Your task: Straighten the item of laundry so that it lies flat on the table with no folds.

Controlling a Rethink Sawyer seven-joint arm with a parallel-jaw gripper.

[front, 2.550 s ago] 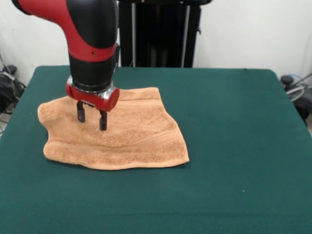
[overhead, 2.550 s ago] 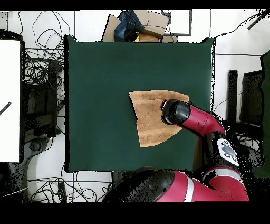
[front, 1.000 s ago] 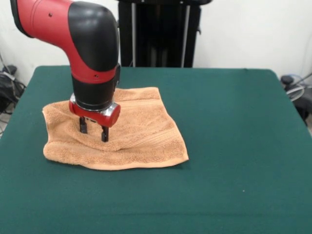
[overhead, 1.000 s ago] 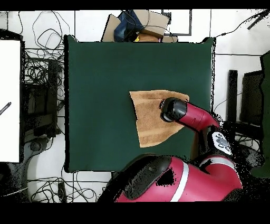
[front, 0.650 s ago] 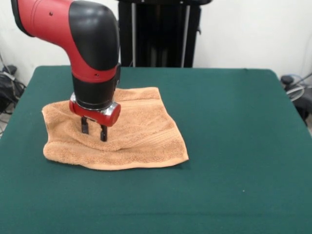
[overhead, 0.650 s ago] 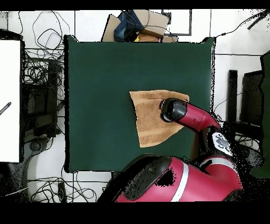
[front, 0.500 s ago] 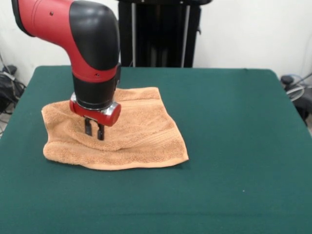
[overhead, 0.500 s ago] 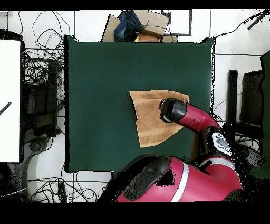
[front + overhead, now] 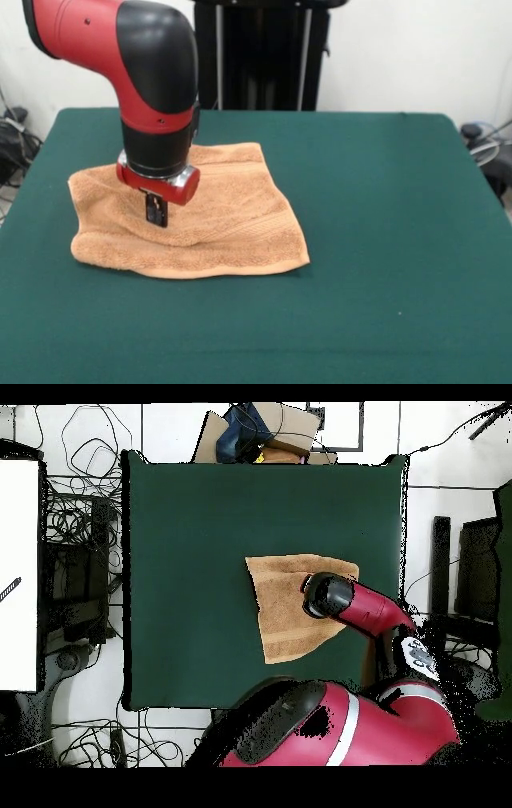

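Your tool (image 9: 157, 216) is pinching a ridge of the towel (image 9: 232, 216), which is lying rumpled on the desk (image 9: 384, 240); flattening remains.

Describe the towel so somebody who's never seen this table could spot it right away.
On the dark green table, look under the red and black arm's gripper. The towel is a rumpled orange-tan terry square, the only cloth item lying there.

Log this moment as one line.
pincer: shut on towel | towel: rumpled, folded | table: towel on it | task: unfinished
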